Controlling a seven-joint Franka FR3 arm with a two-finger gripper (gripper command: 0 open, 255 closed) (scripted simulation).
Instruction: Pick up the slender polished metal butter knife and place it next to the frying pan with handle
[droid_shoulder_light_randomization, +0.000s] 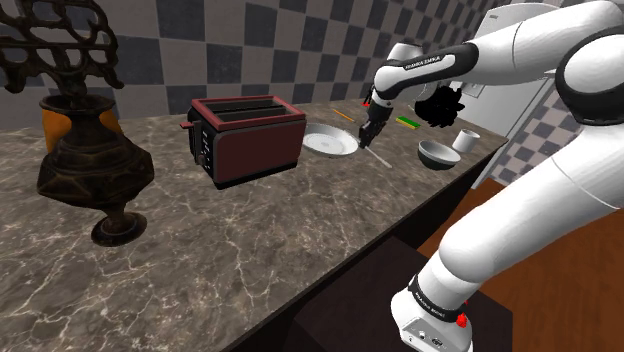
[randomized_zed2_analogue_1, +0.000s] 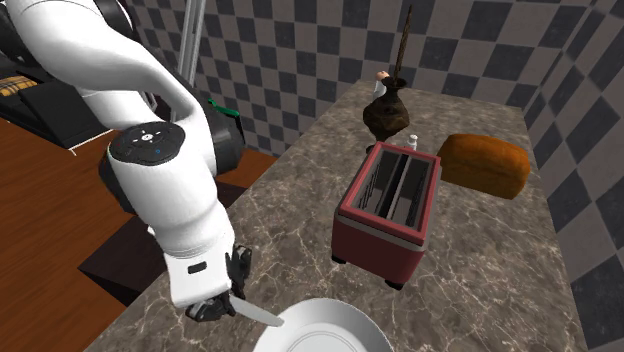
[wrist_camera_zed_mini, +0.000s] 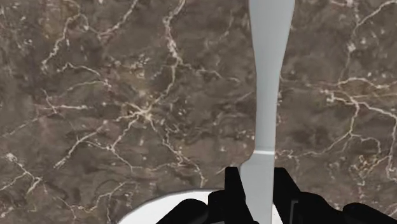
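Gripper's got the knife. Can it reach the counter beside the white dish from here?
Probably yes. The gripper, shut on the butter knife, hangs at the rim of the white dish, handle over bare marble counter. The red toaster stands well clear, so nothing seems to block the way down.

Soft, even indoor light in all three views, falling from above.

In the shoulder view you see the white arm (droid_shoulder_light_randomization: 530, 190) as the brightest thing, lit on top and shaded grey along its underside. The marble counter (droid_shoulder_light_randomization: 300, 240) reads mid-dim, the toaster (droid_shoulder_light_randomization: 247, 140) lays a soft dark shadow around its base, and the dark ornament (droid_shoulder_light_randomization: 92, 165) sinks to near-black. From the wrist you get flat light on the marble: the knife (wrist_camera_zed_mini: 266, 95) looks matte pale grey, and the fingers (wrist_camera_zed_mini: 233, 194) read as solid black.
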